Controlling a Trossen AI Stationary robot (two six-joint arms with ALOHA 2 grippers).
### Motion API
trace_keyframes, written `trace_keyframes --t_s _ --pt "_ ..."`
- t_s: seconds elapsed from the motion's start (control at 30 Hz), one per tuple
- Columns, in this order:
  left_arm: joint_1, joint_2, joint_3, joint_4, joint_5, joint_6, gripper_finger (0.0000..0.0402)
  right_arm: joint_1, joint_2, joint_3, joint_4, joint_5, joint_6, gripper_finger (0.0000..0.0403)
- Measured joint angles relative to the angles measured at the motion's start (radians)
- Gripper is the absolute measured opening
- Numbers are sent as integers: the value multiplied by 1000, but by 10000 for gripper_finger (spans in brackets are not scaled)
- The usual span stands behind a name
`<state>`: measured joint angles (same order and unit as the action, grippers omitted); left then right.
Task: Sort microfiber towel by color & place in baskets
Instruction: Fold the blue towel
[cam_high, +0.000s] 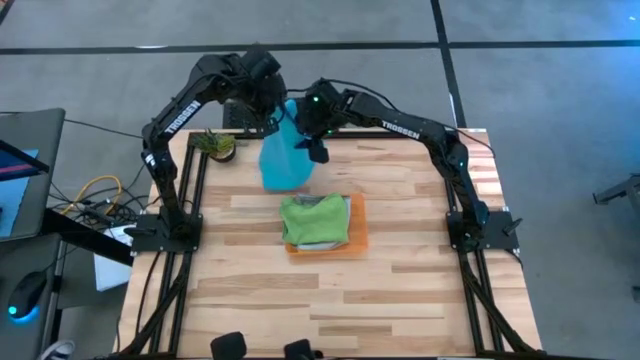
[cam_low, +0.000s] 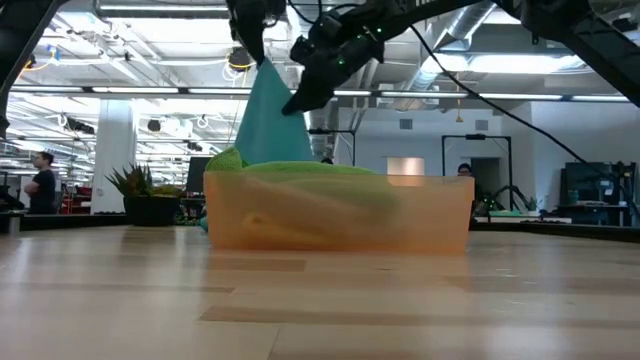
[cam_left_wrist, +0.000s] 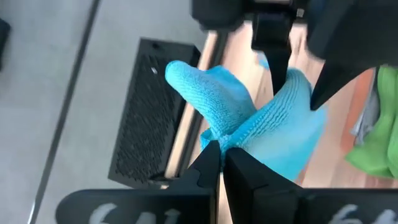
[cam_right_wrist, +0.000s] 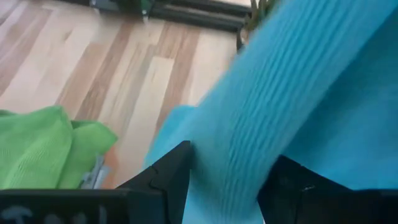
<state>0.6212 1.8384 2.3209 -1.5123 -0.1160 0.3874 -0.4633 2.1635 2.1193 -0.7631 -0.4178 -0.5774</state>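
Light wood-plank tabletop (cam_high: 400, 290) on a black frame, grey floor around, an open workshop hall beyond.

Blue towel (cam_high: 285, 160) lifted partly off the tabletop near the far edge, hanging as a cone from its top corner. Left tool (cam_left_wrist: 221, 163) clenched on that pinched corner, fingers pressed together with the fabric bunched between. Right tool (cam_right_wrist: 227, 180) part open, fingers standing on either side of the hanging cloth just below the left grip; whether the pads already touch the fabric cannot be told.

Judged step: second grasp on the blue towel, ahead of spreading or folding. For a clean result:
- Close the right tool on a single edge, not on a doubled fold.
- Keep the left grip firm until the right one holds.
- Draw the two tools apart gently to avoid pulling the corner free.

Orange tray (cam_high: 356, 238) at mid-tabletop, nearer than the hanging towel, already carrying a folded green towel (cam_high: 315, 220) with a grey layer showing at its edge. By colour, the blue towel probably belongs elsewhere; no second basket visible.

Small potted plant (cam_high: 216, 145) just beside the left arm at the far-left corner: possible snag for a swinging cloth. Cables and a monitor off the left side, well apart. People in the hall background, far from the work area.
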Motion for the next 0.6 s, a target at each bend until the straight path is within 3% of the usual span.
trace_keyframes --t_s 0.3,0.6 --pt "4 -24 30 1 -11 -9 0 -3 0 0 -17 0 1 182" --pt "4 -25 30 9 -101 -49 0 2 0 -71 -45 -3 1 182"
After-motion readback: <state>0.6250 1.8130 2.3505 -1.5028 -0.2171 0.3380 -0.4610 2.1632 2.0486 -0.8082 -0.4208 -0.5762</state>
